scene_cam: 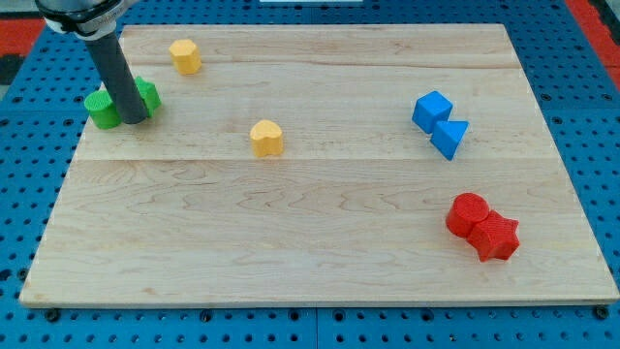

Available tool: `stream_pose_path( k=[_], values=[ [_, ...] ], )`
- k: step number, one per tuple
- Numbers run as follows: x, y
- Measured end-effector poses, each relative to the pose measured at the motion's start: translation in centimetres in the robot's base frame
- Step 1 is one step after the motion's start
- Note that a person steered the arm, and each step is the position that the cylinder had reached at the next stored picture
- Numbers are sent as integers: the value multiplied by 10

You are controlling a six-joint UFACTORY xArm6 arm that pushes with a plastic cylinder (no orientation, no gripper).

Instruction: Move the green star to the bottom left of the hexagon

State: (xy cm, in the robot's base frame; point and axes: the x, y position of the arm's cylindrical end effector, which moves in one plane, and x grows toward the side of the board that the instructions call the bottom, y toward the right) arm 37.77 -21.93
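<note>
My tip stands at the view's left, between two green blocks and touching or nearly touching both. The green block on its right looks like the star, partly hidden by the rod. The other green block sits on its left, a rounded shape. One yellow block lies toward the view's top left, up and right of my tip. A second yellow block lies near the board's middle. The one toward the top left is the hexagon.
A blue cube and a blue triangle touch each other at the view's right. A red round block and a red star touch at the lower right. The wooden board's left edge is close to the green blocks.
</note>
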Motion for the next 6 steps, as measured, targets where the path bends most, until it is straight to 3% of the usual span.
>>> stream_pose_path(
  k=[2, 3, 4, 5, 6],
  values=[
    [-49, 34],
    [-51, 50],
    [-2, 65],
    [19, 37],
    [-22, 18]
  ],
)
